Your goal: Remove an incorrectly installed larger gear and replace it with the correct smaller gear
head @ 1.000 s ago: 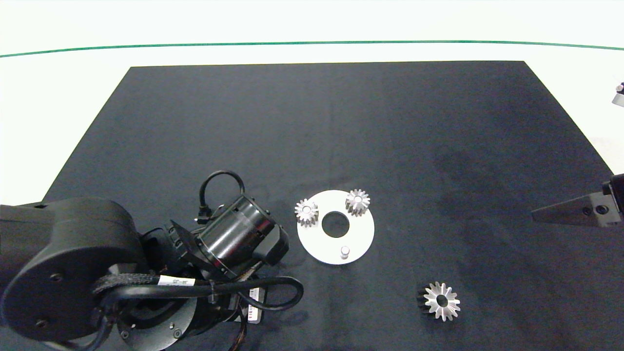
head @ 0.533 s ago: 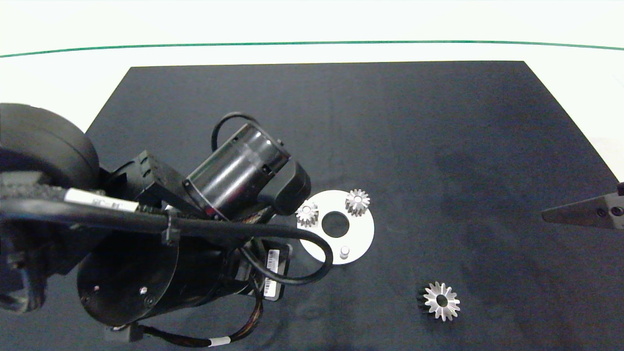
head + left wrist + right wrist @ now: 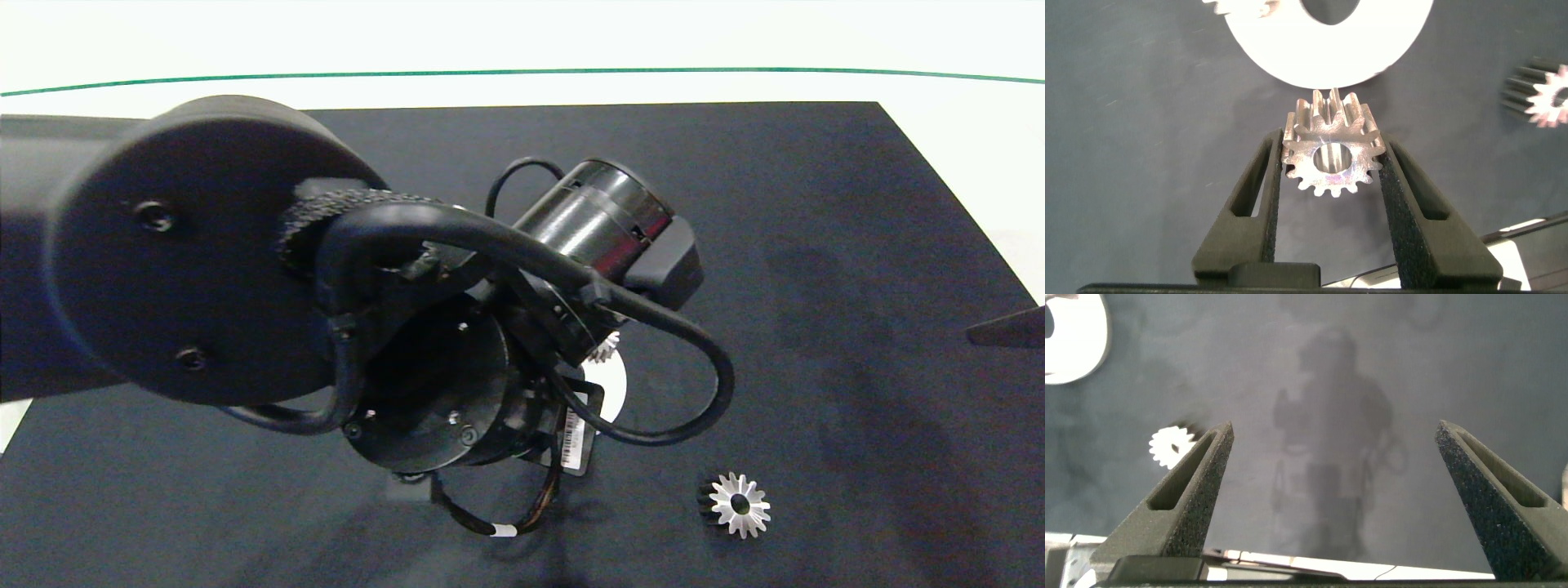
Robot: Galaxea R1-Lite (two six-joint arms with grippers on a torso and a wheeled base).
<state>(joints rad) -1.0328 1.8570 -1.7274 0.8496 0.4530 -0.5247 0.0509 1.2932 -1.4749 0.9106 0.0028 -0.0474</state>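
From the head view, the left arm (image 3: 326,286) fills the middle of the black mat (image 3: 816,204) and hides most of the white disc (image 3: 608,384); only a sliver of the disc and part of one small gear on it (image 3: 606,349) show past the wrist, and the left gripper itself is out of sight beneath the arm. The larger gear (image 3: 739,505) lies alone on the mat towards the near right, with bare mat all around it, and only a dark fingertip of the right gripper (image 3: 1008,328) pokes in at the right edge. In the left wrist view, the left gripper (image 3: 1329,159) has its jaws closed on the smaller gear (image 3: 1331,151), pinched by its toothed sides, just short of the disc's rim; the disc is cut off by the frame. In the right wrist view, the right gripper (image 3: 1331,437) hangs over bare mat with its jaws spread wide and nothing between them.
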